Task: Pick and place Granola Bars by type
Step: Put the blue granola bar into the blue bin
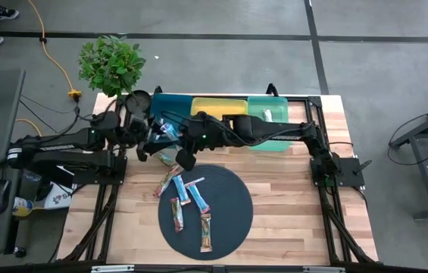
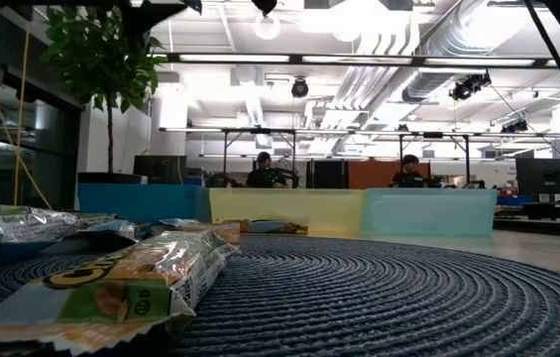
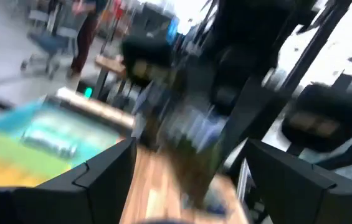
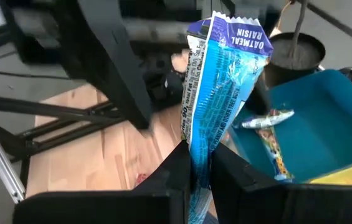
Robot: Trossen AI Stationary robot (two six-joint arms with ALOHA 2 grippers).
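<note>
My right gripper (image 4: 199, 171) is shut on a blue granola bar (image 4: 222, 93), near the blue bin (image 4: 313, 124) at the table's far left. In the high view that blue granola bar (image 1: 167, 134) shows beside my right gripper (image 1: 173, 141). Two bars lie inside the blue bin. My left gripper (image 3: 194, 186) is open and holds nothing; in the high view my left gripper (image 1: 145, 145) sits just left of the right one. Several more bars (image 1: 187, 199) lie flat on the round dark mat (image 1: 232, 199), and one of these bars (image 2: 121, 283) lies close in the low view. My right gripper pinches the blue bar between its two fingers at the bar's lower part (image 4: 197, 149). The bar stands upright out of the fingers, lifted clear, its crimped upper end (image 4: 232, 31) free in the air. How far back it reaches is hidden by the fingers.
A yellow bin (image 1: 217, 106) and a green bin (image 1: 270, 121) stand right of the blue bin (image 1: 170, 105) along the far edge. A potted plant (image 1: 111, 64) stands at the far left corner. Both arms crowd the far left; bare wood lies right of the mat (image 1: 304, 205).
</note>
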